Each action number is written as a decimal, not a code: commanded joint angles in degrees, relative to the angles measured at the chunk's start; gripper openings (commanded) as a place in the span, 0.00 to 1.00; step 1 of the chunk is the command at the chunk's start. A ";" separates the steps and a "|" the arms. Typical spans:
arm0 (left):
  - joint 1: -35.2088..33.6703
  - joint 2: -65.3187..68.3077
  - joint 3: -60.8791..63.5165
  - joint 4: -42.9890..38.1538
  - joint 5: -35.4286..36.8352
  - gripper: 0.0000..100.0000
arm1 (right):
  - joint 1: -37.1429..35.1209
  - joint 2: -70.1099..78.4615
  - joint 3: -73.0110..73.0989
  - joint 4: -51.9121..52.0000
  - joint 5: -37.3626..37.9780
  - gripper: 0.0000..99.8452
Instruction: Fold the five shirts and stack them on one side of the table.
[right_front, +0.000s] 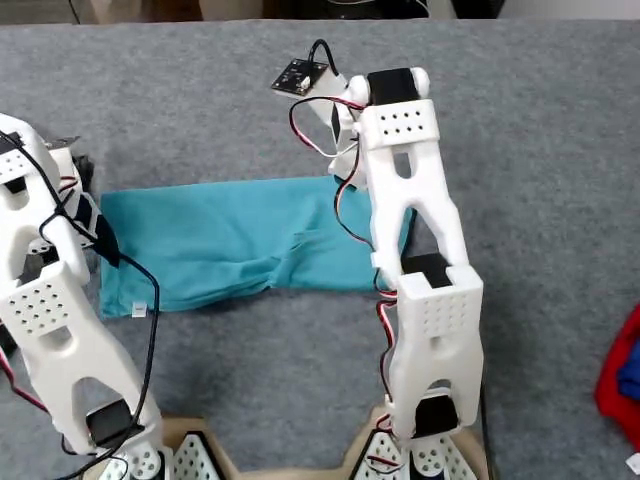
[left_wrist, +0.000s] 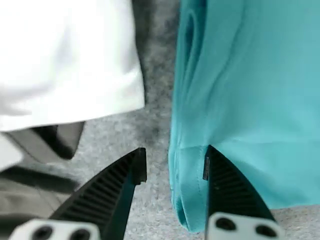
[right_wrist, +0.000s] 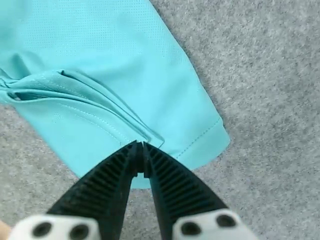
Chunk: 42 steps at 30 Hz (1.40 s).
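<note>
Cloth is lying across the grey felt-covered counter: a teal knit shirt, gathered into a long band whose long axis is running side to side, from the left arm's side over to the right arm's. The black-fingered left hand is hanging partly open over the band's left end. It is straddling the short edge, with one finger above the teal cloth and the other above bare grey felt just beside it. The black-fingered right hand is sitting at the opposite end, near a hem corner, fingers pressed together. A raised pleat is running below the tips, but the hand is empty, hovering above the teal knit shirt there. Each hand is thus covering one end, and neither is nearer the middle. The coming fold is likely depending on the left hand closing over its edge and carrying that end along the long axis. A red and blue cloth heap is lying at the counter's right edge.
</note>
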 joint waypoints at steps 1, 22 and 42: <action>-0.35 1.80 -2.81 0.26 -0.35 0.20 | 1.10 -0.48 -2.95 0.97 -0.18 0.01; 3.60 5.49 -2.11 0.53 2.20 0.05 | 1.01 -0.48 -3.30 0.97 -0.18 0.01; 6.24 -5.32 -2.55 0.53 4.92 0.02 | 4.97 -7.16 -3.47 0.70 -0.70 0.01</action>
